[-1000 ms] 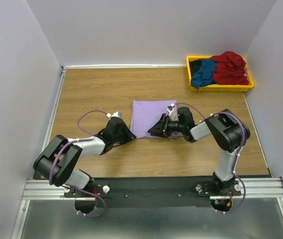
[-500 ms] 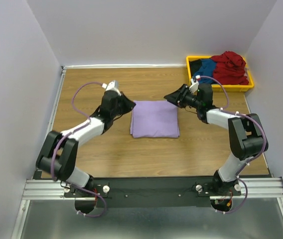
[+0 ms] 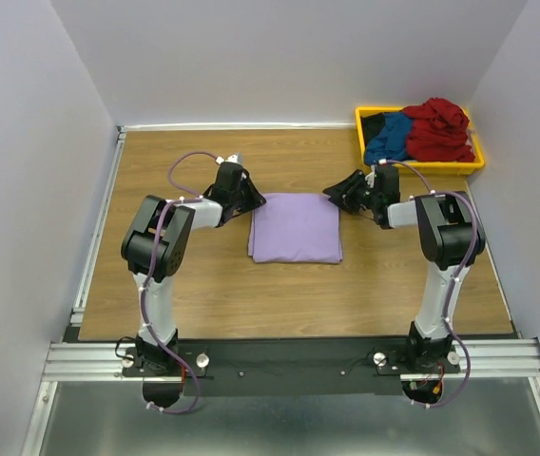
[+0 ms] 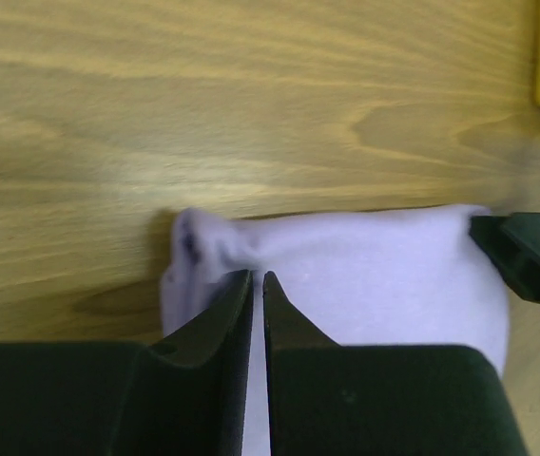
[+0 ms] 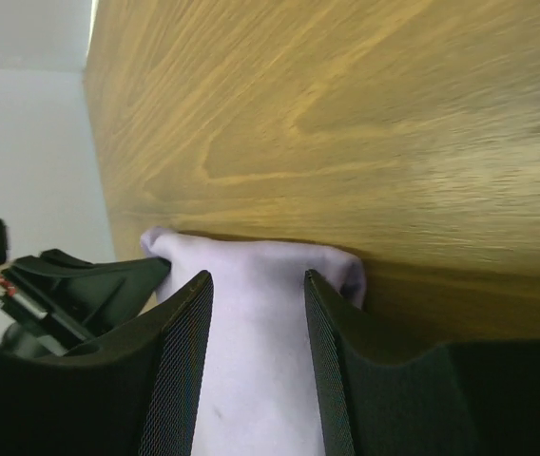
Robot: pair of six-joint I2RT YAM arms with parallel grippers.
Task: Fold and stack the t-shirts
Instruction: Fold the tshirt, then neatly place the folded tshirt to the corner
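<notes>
From above, the left gripper (image 3: 254,201) covers the far left corner of the lavender t-shirt (image 3: 296,230), so its fingers cannot be made out there. Its wrist camera shows them pressed together, with only a hairline slit between them. The cloth puckers into a small dark-shadowed wrinkle at their tips, but is not pinched. The near part of the shirt is cut off behind the gripper body in that view.

The lavender t-shirt lies in the middle of the wooden counter (image 3: 203,285). It is folded into a neat, flat rectangle with smooth sides and a slightly rounded near edge.

The right gripper (image 3: 333,194) sits at the shirt's far right corner. Its wrist camera shows the fingers (image 5: 183,361) spread apart with lavender cloth between them, and the corner bulges just past their tips.

At the far right, a yellow bin (image 3: 422,167) holds a crumpled heap. A dark red t-shirt (image 3: 438,128) lies on top, with a blue one (image 3: 391,141) beside it. A black one (image 3: 373,124) is mostly buried, and its shape is hard to read.
</notes>
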